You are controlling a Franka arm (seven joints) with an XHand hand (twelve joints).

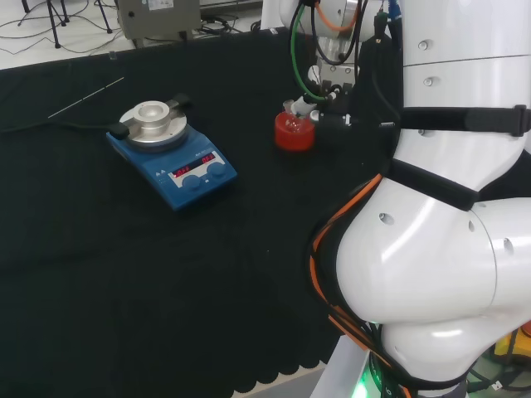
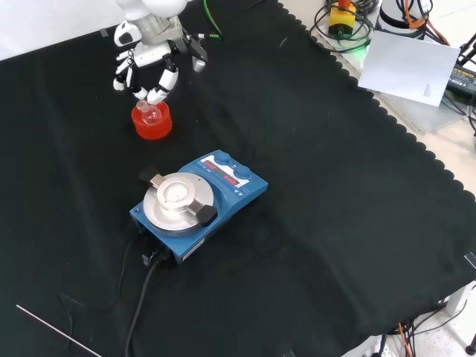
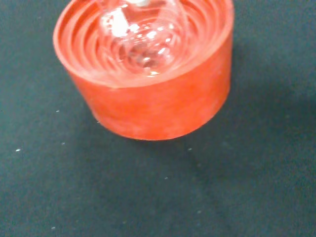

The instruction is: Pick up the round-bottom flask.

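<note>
We read the setting as a robotics lab with chemistry ware. A blue magnetic stirrer hotplate with a round metal top (image 2: 178, 195) stands on the bench's black cloth with a scalloped edge (image 2: 357, 193). A small clear glass round-bottom flask (image 2: 151, 112) sits in a red ribbed ring stand (image 2: 152, 123). Loose cables (image 1: 46, 16) lie on the floor behind, and a white sheet of paper (image 2: 411, 67) lies off the cloth.

Head camera looks over the arm; front camera faces back, both sharing the red stand (image 1: 294, 134); wrist camera hovers close above it.
</note>
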